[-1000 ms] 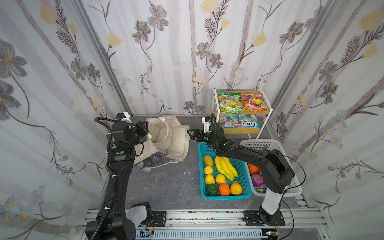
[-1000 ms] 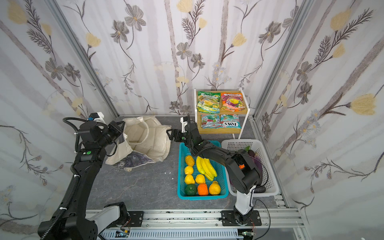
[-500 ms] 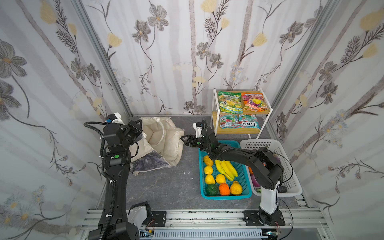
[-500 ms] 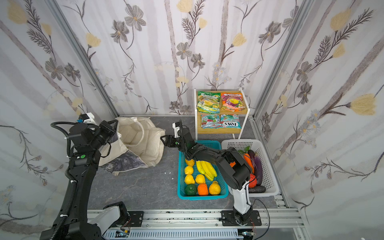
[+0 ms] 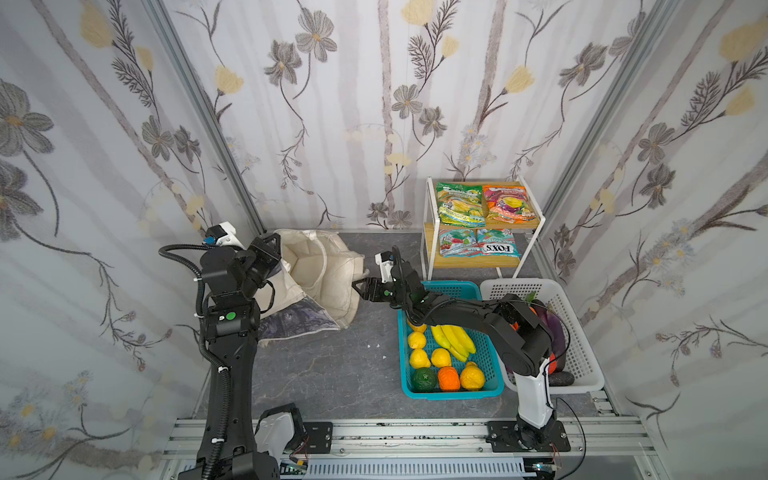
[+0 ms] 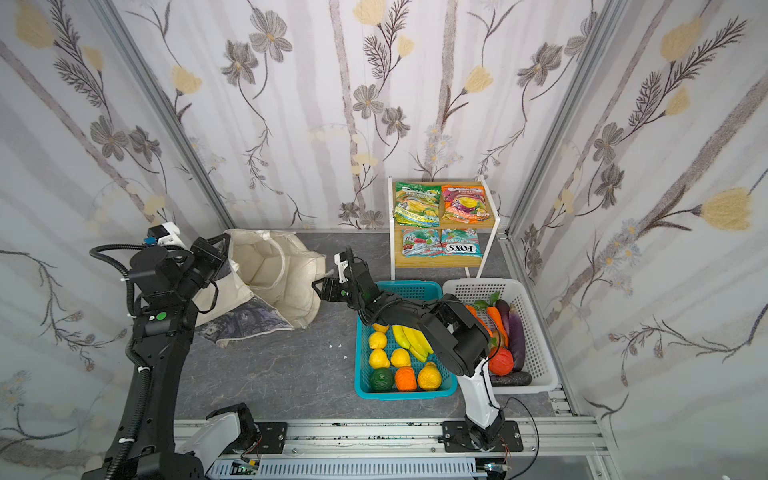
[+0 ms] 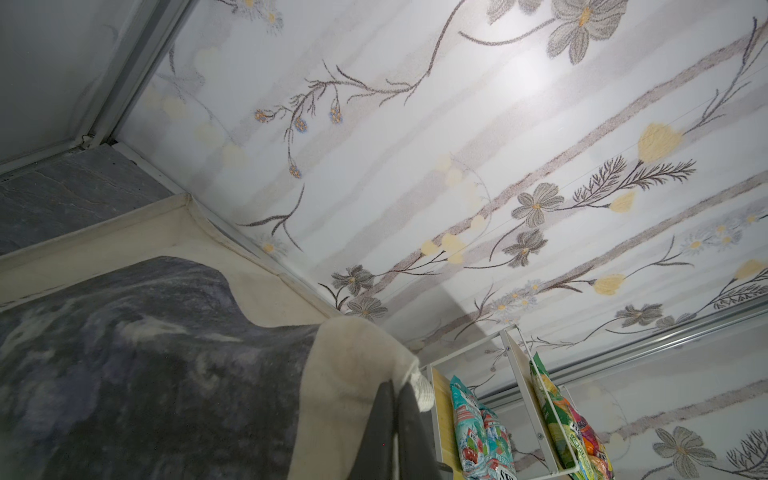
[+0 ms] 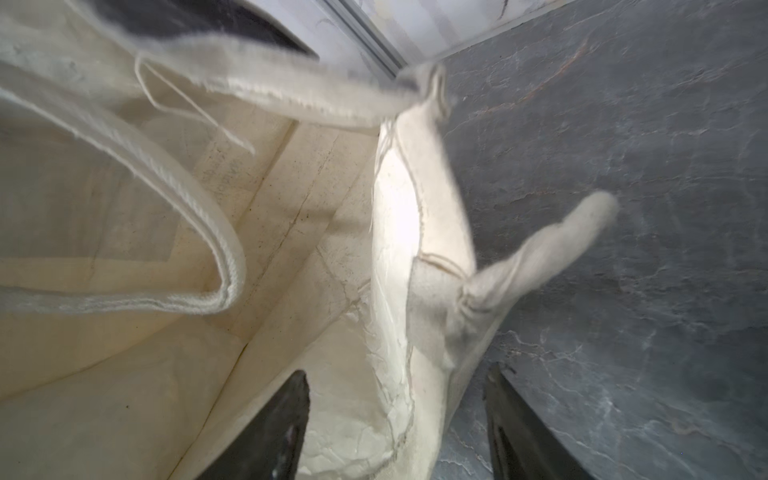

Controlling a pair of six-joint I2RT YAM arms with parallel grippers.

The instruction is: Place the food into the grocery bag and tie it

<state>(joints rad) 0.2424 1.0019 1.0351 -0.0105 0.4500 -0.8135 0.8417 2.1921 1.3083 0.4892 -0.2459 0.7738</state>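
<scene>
Grey stone-patterned table (image 5: 332, 374) inside a booth of flowered walls (image 5: 374, 104), with a metal rail (image 5: 415, 432) along the front edge.

Back left corner: the bag (image 5: 328, 270) lies with its mouth open and its dark print facing the front edge. The left gripper (image 7: 397, 390) has its jaws closed on the bag's cream rim.

The right gripper (image 5: 358, 286) stands at the bag's right side. Its jaws are parted, one finger inside the mouth and one over the table, with the side fold between them and not pinched.

Front right: a teal basket (image 5: 449, 393) holds fruit (image 5: 453, 336). Beside it, at the right edge, a white basket (image 5: 577, 357) holds vegetables (image 6: 517, 336).

Back right corner: a two-tier shelf (image 5: 478, 262) carries sweet packets (image 5: 459, 203).

Compared with a second ago:
- The left gripper has drawn back toward the left wall.
- The bag has shifted left with it, and its mouth stands wider.
- The right gripper has followed the bag to the left.
- Baskets, shelf and their contents are unchanged.
</scene>
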